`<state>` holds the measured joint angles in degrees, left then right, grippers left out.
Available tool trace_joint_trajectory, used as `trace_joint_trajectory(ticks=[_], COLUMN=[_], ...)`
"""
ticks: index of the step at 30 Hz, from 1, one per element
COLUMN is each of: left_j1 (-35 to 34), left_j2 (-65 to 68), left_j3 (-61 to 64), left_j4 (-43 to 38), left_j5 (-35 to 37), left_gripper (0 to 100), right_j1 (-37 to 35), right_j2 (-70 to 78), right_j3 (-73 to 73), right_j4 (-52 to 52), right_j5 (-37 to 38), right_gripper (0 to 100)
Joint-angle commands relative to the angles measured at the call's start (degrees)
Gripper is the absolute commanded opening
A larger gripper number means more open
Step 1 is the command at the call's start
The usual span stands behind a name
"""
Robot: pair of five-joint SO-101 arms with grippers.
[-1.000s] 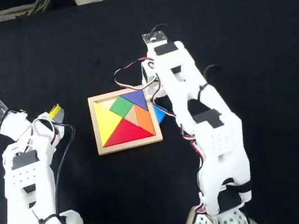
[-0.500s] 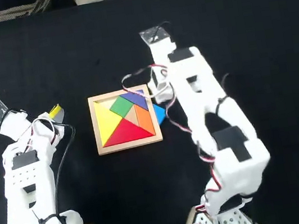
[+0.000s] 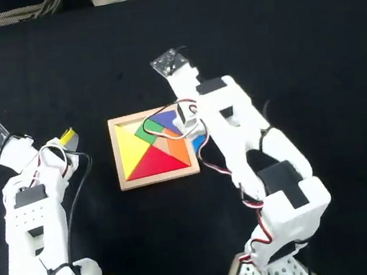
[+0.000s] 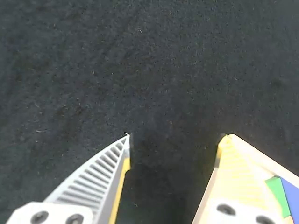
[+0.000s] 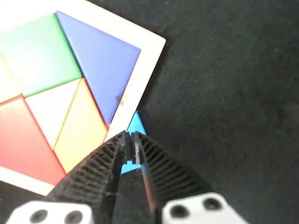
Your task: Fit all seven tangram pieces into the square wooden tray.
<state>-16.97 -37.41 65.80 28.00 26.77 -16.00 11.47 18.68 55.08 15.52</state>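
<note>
No grip on your right: the right pincer [image 5: 129, 136] is closed empty above the light blue triangle [image 5: 136, 123], just outside the wooden tray [image 5: 147, 65] on the table [image 5: 233, 93], with the tray toward the left arm, whose left pincer [image 4: 175, 136] hangs open and empty, well apart.

My left arm [image 3: 30, 203] sits folded on its own side, wrist low, the left gripper [image 4: 173, 139] spread wide with its fingertips well apart; my right arm [image 3: 259, 153] stretches forward and leans inward toward the other arm, wrist bent down. The right gripper [image 5: 130, 136] points downward; its two ribbed fingers [image 5: 100, 172] are pressed almost together, a bare sliver between the tips.
</note>
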Motion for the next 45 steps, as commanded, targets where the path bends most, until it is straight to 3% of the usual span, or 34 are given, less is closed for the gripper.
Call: trace_joint_trajectory(ticks=[1, 12, 20, 28, 38, 45], left_j1=[0.75, 0.75, 0.75, 0.75, 0.75, 0.75], left_j2=[-1.05, -1.05, -1.05, -1.05, -1.05, -1.05], left_j3=[-0.22, -0.13, -0.04, -0.04, -0.22, -0.40], left_j4=[-0.97, -0.97, -0.97, -0.97, -0.97, -0.97], left_j5=[0.09, 0.09, 0.09, 0.09, 0.09, 0.09], left_gripper=[29, 29, 29, 29, 29, 29], right_j1=[-0.88, -5.36, 1.67, 2.46, 11.87, 11.34], right_j2=[-3.03, -2.15, 1.10, 7.69, 4.09, 1.19], right_j3=[0.75, 1.98, 0.84, -6.73, -6.99, -6.46], right_j4=[-2.99, -3.96, -3.43, 2.99, 2.90, 3.34], right_j5=[0.53, 0.70, 1.58, 3.34, 3.34, 3.34], right_gripper=[1.1, 1.1, 1.1, 1.1, 1.1, 1.1])
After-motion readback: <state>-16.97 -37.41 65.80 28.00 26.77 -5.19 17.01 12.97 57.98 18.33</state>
